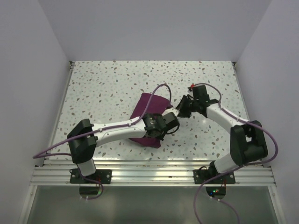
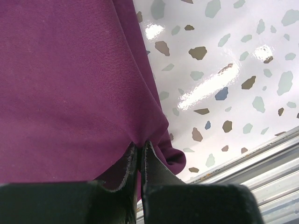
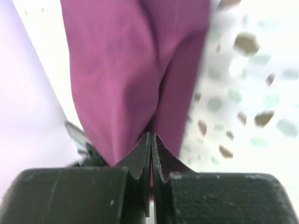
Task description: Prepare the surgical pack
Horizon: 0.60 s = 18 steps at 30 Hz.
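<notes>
Left wrist view: left gripper [image 2: 138, 154] nipped tight on a hem of the surgical pack [image 2: 70, 84], and right gripper [image 3: 152, 142] shut but empty just over the same purple cloth (contents hidden, cannot tell what is inside). Judged mid-wrap: the cloth lies partly folded near the middle of the table [image 1: 112, 84], with the final folds into a compact bundle not yet done. Surface is glossy speckled terrazzo; beyond it, plain white walls [image 1: 154, 28] close in three sides.

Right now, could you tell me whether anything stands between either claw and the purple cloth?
Nothing visible does: the left claw is shut on an edge of the purple cloth, and the right claw is shut but empty just over it.
</notes>
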Tool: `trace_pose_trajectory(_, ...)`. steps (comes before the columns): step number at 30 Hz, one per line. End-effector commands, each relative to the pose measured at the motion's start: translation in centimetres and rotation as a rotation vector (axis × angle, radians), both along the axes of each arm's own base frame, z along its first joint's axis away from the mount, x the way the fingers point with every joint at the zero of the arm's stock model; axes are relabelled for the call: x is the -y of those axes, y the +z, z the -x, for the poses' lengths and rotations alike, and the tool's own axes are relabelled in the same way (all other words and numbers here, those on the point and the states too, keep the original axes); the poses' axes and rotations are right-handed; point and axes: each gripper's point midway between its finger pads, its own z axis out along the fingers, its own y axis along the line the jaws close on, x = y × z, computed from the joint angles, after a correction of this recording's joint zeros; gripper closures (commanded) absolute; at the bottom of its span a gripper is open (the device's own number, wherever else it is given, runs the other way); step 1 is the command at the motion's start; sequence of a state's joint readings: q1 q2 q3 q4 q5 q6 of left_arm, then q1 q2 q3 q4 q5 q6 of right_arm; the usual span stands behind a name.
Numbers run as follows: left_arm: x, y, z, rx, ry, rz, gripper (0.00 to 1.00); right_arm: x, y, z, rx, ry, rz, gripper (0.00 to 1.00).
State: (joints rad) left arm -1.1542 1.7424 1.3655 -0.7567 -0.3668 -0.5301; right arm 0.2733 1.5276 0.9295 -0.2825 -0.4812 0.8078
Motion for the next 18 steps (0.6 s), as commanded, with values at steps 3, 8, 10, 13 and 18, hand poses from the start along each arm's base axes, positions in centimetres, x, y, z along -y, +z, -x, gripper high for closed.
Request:
trace_pose_trajectory(3, 0.5, 0.9, -0.5, 0.009, -0.002, 0.042, 1.00, -1.0, 2.0, 4.2, -0.011, 0.122, -0.035, 1.00)
trace_pose_trajectory(8, 1.3, 1.4, -0.9, 0.013, -0.013, 0.055, 1.00, -2.9, 1.6, 7.6, -0.049, 0.166, -0.059, 1.00)
trace_pose_trajectory(10, 1.4, 1.4, -1.1, 0.011, -0.011, 0.049, 1.00, -4.0, 1.3, 8.9, -0.055, 0.201, -0.042, 1.00)
trace_pose_trajectory(13, 1.8, 1.6, -1.2, 0.012, -0.017, 0.051, 1.00, -4.7, 0.0, 9.6, -0.079, 0.208, -0.041, 1.00)
trace_pose_trajectory(18, 1.8, 1.7, -1.2, 0.008, -0.020, 0.047, 1.00, -4.6, -0.2, 8.7, -0.066, 0.180, -0.022, 1.00)
